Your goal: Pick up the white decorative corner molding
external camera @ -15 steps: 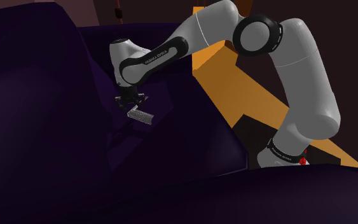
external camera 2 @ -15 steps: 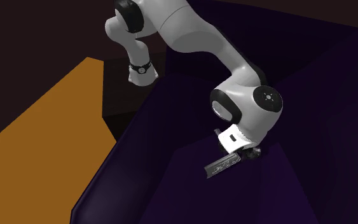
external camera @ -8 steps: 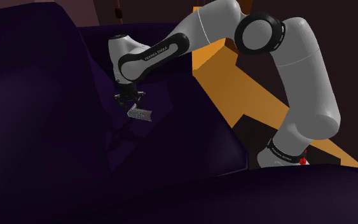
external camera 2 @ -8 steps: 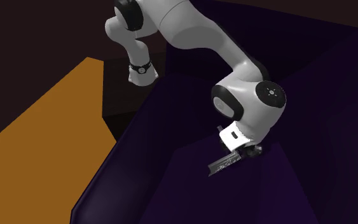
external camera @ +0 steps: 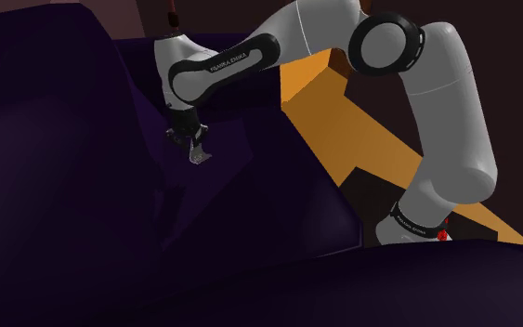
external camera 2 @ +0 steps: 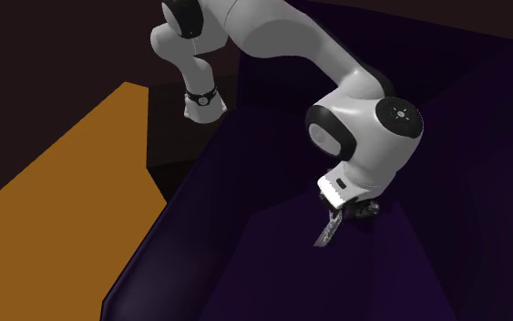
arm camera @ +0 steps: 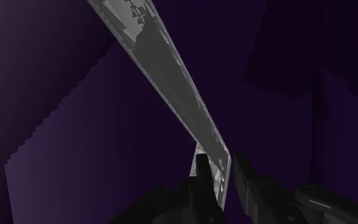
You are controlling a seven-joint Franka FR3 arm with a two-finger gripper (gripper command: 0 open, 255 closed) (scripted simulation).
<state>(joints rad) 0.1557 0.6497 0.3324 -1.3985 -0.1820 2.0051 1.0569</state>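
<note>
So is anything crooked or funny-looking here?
Yes, the grey molding strip. The jaws pinch it by just one end, so it hangs slanted over the dark purple surface, with its long free end sticking out away from them. Nothing looks broken or spilled.

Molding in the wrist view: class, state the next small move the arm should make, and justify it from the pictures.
Probably a short straight lift, with the fingers shut. They clasp one end of the grey molding, and its free end appears to hang close to the dark purple sofa.
</note>
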